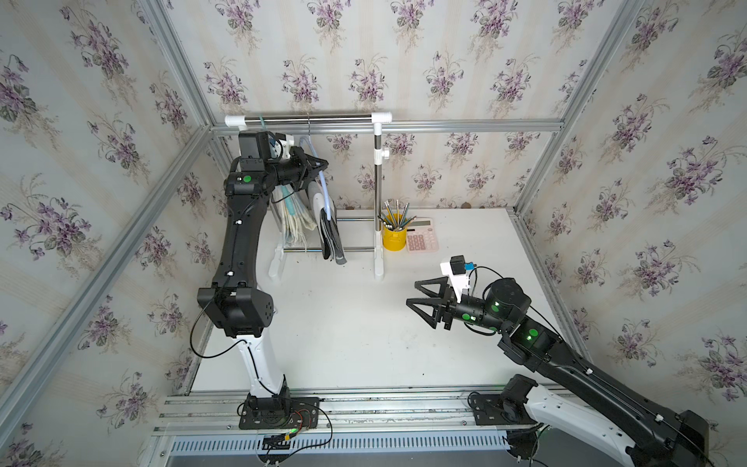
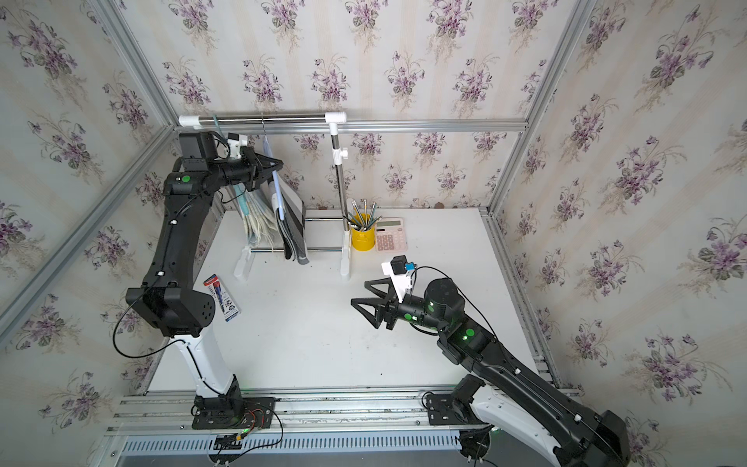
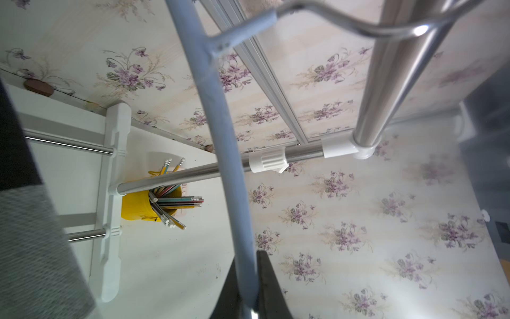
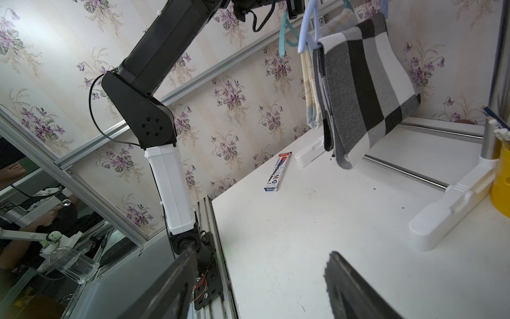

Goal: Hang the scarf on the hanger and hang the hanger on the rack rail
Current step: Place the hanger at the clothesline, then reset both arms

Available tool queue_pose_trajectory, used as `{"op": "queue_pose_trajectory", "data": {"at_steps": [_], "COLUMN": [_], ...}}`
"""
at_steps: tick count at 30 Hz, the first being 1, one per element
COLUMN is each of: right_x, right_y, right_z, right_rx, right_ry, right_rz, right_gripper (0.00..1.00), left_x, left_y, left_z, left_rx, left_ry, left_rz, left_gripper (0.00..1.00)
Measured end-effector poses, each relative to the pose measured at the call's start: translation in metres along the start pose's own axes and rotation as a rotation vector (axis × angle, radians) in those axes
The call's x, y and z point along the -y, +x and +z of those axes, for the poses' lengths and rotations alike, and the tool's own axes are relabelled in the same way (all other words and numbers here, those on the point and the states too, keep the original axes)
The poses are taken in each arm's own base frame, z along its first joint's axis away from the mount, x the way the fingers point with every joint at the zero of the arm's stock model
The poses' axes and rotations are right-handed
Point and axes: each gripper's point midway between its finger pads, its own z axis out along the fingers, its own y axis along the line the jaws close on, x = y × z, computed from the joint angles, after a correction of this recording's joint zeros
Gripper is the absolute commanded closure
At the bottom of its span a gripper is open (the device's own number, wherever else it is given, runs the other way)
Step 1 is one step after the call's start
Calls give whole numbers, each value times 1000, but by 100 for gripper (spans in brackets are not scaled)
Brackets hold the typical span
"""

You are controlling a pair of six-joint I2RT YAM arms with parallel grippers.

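Observation:
A black, grey and white checked scarf (image 1: 332, 238) (image 2: 294, 238) (image 4: 364, 91) is draped over a light blue hanger (image 1: 323, 187) (image 2: 275, 182) (image 3: 229, 165). The hanger's metal hook (image 3: 358, 27) sits over the steel rail (image 1: 307, 118) (image 3: 386, 82) of the small clothes rack. My left gripper (image 1: 323, 165) (image 2: 279, 165) (image 3: 247, 256) is raised beside the rail and shut on the hanger's blue arm. High over the table at the right, my right gripper (image 1: 413, 294) (image 2: 359, 292) (image 4: 262, 252) stands open with nothing in it, well apart from the rack.
A teal hanger with a cream cloth (image 1: 293, 222) (image 4: 309, 91) hangs on the same rail, behind my left arm. A yellow pencil cup (image 1: 394, 236) and a pink calculator (image 1: 422, 238) stand by the rack's right post. A pen package (image 2: 222, 297) (image 4: 278, 171) lies near the left arm.

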Motion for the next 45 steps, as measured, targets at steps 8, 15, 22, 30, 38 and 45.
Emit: {"op": "queue_pose_trajectory", "data": {"at_steps": [8, 15, 22, 30, 38, 45], "right_x": [1, 10, 68, 160, 249, 290], "right_y": [2, 0, 17, 35, 99, 89], "right_z": [1, -1, -16, -73, -168, -182], "right_rx": [-6, 9, 45, 126, 88, 80], "right_ry": [3, 56, 351, 844, 1346, 1483], "right_rz": [12, 6, -34, -128, -250, -300], "right_gripper": [22, 5, 0, 0, 0, 0], "left_x": [-4, -25, 2, -123, -275, -346], "left_y": [2, 16, 54, 157, 195, 179], "left_z": [2, 2, -76, -170, -178, -171], "left_rx": [26, 9, 172, 435, 522, 530], "left_ry": [-20, -45, -156, -478, -754, -972], "left_rz": [17, 9, 291, 515, 570, 624], "left_gripper": [100, 14, 13, 13, 13, 13]}}
